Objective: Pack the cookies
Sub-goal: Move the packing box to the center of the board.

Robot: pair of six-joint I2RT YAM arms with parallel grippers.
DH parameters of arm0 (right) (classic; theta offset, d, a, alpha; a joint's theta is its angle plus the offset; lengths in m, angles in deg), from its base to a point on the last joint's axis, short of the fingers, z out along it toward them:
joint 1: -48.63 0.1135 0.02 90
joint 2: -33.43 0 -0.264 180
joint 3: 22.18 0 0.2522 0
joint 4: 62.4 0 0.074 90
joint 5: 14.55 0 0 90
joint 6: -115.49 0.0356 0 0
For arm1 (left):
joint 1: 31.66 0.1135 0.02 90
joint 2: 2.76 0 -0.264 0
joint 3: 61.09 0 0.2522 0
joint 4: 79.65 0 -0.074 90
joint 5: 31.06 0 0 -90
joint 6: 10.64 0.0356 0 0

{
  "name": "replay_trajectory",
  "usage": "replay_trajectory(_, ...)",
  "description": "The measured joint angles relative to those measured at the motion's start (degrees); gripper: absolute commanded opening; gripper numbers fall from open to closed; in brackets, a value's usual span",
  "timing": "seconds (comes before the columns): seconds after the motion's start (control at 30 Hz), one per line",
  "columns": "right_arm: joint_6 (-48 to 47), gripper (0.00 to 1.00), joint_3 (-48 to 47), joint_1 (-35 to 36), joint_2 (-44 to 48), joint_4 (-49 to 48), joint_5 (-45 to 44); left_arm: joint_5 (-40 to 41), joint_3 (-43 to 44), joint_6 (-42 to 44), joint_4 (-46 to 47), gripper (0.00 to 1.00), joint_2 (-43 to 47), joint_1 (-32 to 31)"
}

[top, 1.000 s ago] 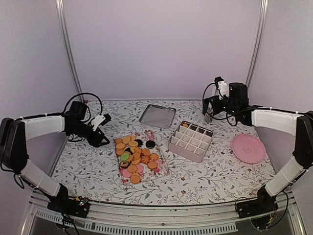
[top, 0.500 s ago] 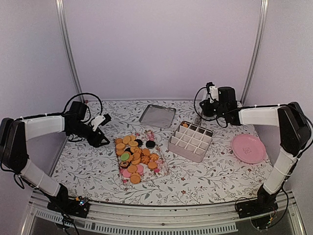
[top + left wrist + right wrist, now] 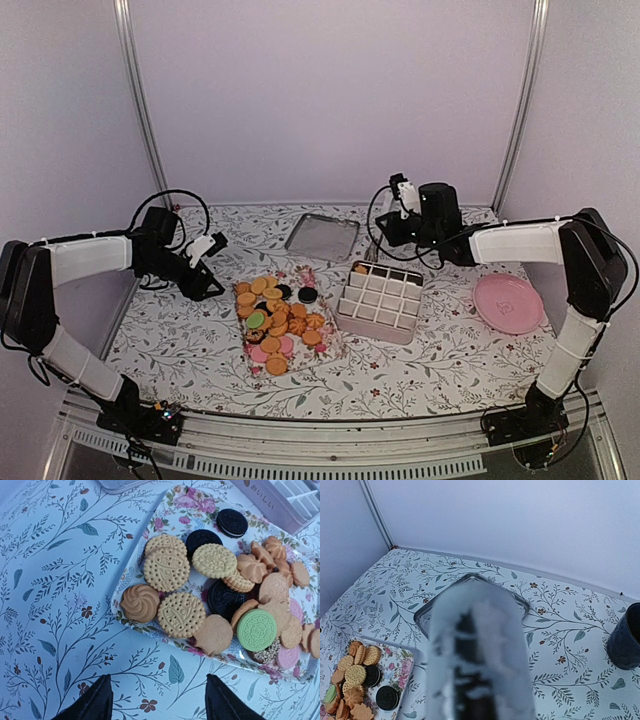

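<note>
Left wrist view: the open, empty left pincer [image 3: 157, 696] hovers near the cookies [image 3: 210, 595] and probably must descend onto one. The right pincer [image 3: 384, 236] is at the far edge of the divided box [image 3: 378, 300], its opening unclear.

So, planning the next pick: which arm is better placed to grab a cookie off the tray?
Left. Its open end effector hovers just beside the tray, with the cookies right in front of it. The right end effector is at the far side of the box, farther from the tray.
</note>
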Motion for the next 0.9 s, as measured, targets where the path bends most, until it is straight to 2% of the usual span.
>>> replay_trajectory(0.33,1.3,0.15,0.9,4.2,0.3,-0.3,1.2,0.2,0.0,0.0,0.4,0.63,0.0,0.0)
replay_trajectory(0.53,1.6,0.17,1.4,4.6,2.4,0.0,0.5,3.0,-1.0,0.1,2.9,0.61,-1.7,0.0)
replay_trajectory(0.77,-0.2,0.18,1.1,4.6,9.0,0.8,-3.2,11.2,-1.8,0.0,7.6,0.60,-11.1,-1.4)
replay_trajectory(0.9,-1.0,0.18,2.7,4.6,14.4,1.1,-6.5,14.1,2.1,-0.7,10.1,0.59,-16.8,-3.9)
